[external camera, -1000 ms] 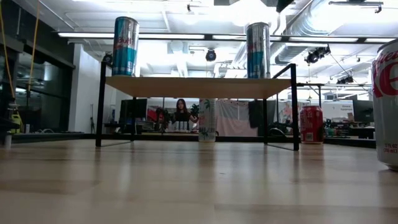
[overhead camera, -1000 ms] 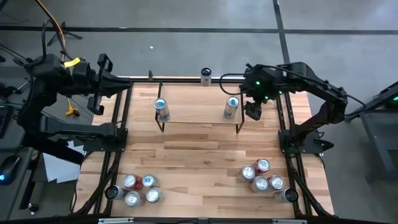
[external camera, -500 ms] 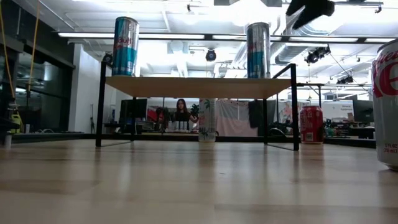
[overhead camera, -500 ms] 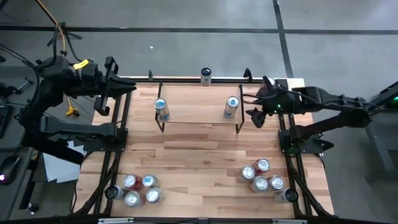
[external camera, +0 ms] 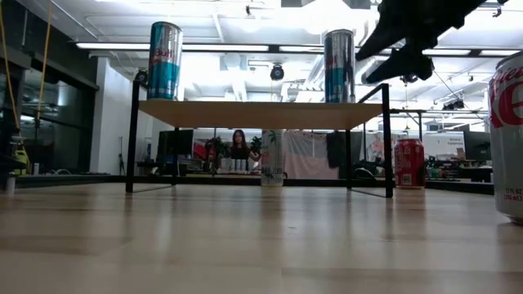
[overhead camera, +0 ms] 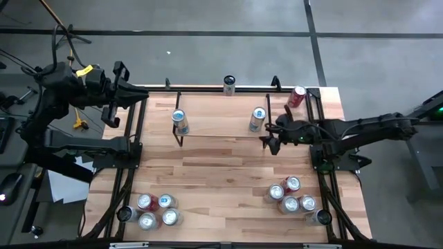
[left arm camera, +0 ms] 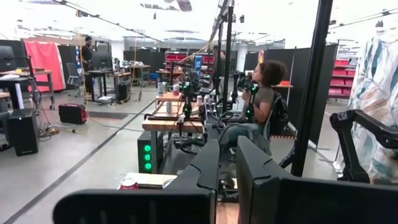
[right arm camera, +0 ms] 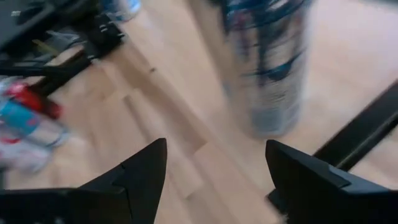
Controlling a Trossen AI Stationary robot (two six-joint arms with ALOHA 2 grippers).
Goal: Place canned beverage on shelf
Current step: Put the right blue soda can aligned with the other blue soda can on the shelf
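The shelf sits in the upper middle of the table, with one can on its left end and another can on its right end. A single can stands above it at the table's top edge and another can stands at upper right. One cluster of cans fills the lower left, another cluster the lower right.

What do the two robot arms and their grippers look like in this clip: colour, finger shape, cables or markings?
Both arms are dark, jointed machines. The left arm carries a yellow tag and an orange cable near its base; its left gripper has broad, flat black fingers. The right arm is slim and black, with a small green light glowing near the wrist; its right gripper has two dark fingers tapering to pointed tips.
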